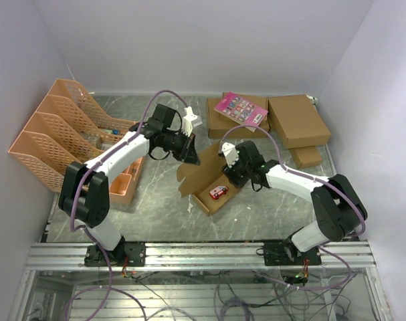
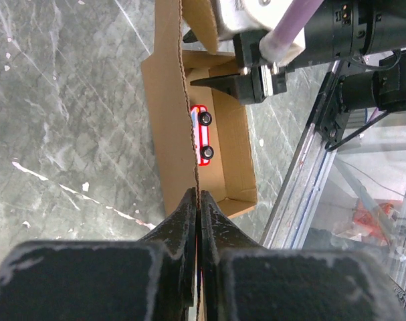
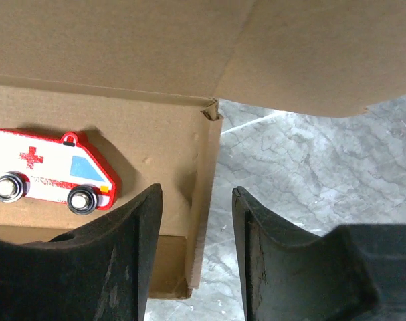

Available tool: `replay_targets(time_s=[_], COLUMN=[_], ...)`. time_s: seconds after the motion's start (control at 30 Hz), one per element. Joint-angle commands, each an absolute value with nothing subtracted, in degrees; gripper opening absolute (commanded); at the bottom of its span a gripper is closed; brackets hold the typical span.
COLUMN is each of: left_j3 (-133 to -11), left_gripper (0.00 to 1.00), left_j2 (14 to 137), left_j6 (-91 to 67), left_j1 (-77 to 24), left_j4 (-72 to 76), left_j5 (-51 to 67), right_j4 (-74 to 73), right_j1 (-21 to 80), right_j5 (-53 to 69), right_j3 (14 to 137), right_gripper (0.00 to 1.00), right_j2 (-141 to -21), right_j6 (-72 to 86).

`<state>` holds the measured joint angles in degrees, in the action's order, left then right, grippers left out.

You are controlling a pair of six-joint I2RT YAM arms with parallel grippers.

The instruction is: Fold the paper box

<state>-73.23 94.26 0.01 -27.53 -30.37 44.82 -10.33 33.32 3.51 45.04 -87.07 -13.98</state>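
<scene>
Left hand (image 2: 198, 200) pinches paper box (image 1: 204, 175); right hand (image 3: 196, 200) perhaps straddles it.

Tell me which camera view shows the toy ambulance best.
Right wrist view: the toy ambulance lies close and flat-on inside the paper box, its red cross, blue window and both wheels clear. The top external view shows only a small red-and-white speck; the left wrist view shows it larger than that, but partly behind a raised flap.
</scene>
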Motion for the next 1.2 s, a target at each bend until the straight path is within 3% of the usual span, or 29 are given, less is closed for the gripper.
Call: replay_targets(time_s=[0.0, 0.13, 0.63, 0.87, 1.17], left_j3=[-75.6, -75.4, -70.2, -69.2, -69.1], left_gripper=[0.11, 0.15, 0.50, 0.51, 0.51], left_j2=[95.1, 95.1, 89.2, 86.7, 87.3], left_j6=[1.6, 1.5, -2.8, -4.0, -4.4], left_j1=[-27.8, -27.8, -27.8, -27.8, -28.9], left_j4=[-31.5, -31.3, -26.5, -26.2, -26.1], left_j5=[46.4, 46.3, 43.9, 40.0, 39.5], right_j4=[-10.4, -9.4, -8.5, -8.5, -9.2], right_j1=[31.1, 30.5, 22.1, 19.8, 25.5], right_j5=[9.1, 9.6, 25.5, 31.8, 18.2], right_j3=[46.5, 45.8, 44.7, 44.2, 44.9], right_gripper=[0.44, 0.41, 0.40, 0.43, 0.46], right_j2=[-85.9, -86.1, -83.8, -82.9, -86.0], right_j6=[-13.8, -12.9, -8.5, -9.7, -13.1])
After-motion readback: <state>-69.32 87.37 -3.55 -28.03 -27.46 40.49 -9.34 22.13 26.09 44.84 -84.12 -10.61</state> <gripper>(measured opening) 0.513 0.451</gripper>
